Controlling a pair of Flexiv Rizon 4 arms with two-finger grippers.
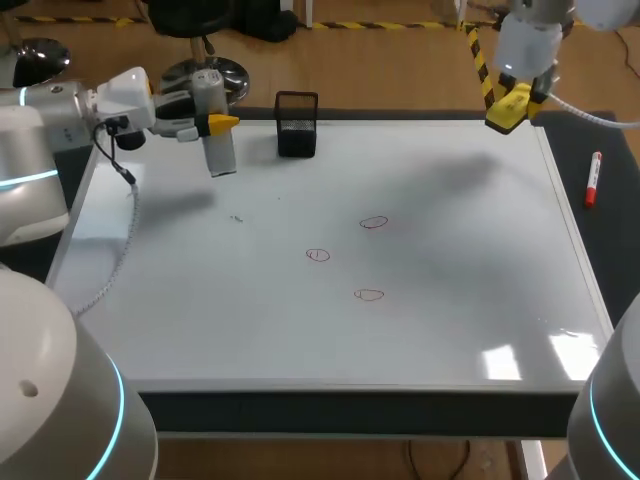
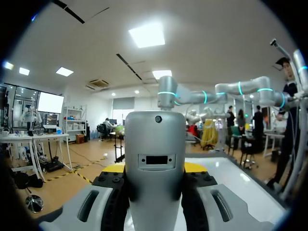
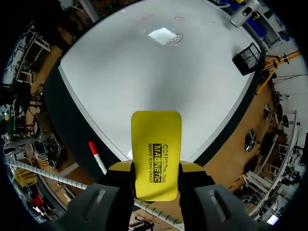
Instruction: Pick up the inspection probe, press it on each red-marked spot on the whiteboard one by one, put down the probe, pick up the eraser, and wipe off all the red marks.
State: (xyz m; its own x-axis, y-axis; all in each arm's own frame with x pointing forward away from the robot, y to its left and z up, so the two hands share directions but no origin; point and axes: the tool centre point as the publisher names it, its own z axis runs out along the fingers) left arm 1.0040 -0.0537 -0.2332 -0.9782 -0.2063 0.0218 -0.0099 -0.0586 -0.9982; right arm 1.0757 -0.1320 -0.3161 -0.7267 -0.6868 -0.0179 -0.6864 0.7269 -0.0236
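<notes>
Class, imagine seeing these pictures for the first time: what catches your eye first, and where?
The left gripper holds a silver probe upright near the far left corner of the whiteboard; the right gripper holds a yellow eraser by the far right corner. Three small red marks sit mid-board.

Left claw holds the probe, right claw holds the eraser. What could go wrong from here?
1. The right claw already holds the eraser; if it wipes too early, the red marks are lost as probe targets.
2. The probe in the left claw hangs beside the black mesh holder; a swing toward the marks might clip it.
3. The marks sit close together mid-board, so both arms there could collide.
</notes>
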